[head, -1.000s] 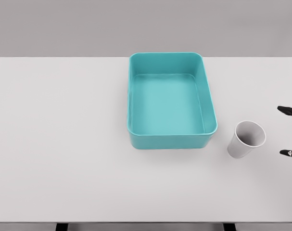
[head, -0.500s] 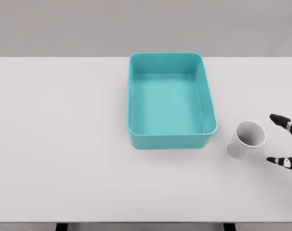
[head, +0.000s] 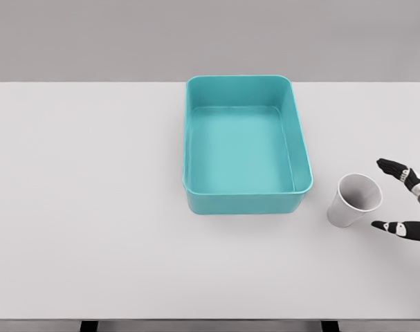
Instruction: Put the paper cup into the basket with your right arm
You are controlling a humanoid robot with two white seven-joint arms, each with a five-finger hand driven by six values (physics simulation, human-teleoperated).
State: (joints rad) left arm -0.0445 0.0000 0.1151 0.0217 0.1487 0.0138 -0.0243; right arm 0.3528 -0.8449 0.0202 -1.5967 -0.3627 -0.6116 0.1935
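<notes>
Only part of the right robot hand (head: 405, 200) was seen, entering at the right edge of the head view. Two dark, segmented fingers (head: 395, 169) with pale bands at the joints were shown spread wide apart, one above the other, and nothing was held between them. The rest of the hand was cut off by the frame.

Just left of the fingers, the paper cup (head: 353, 199) was found on the surface (head: 92, 194), close to the fingertips but apart from them. The cup was white, tapered and thin-walled, with its round open mouth seen turned up and toward the hand.

Beside the cup, further left, the basket (head: 245, 200) was set apart from it. It was a teal rectangular tub with rounded corners, a rolled rim and smooth, plastic-looking walls; its flat floor was bare.

The surface was matte, white and flat, extending across most of the view.
</notes>
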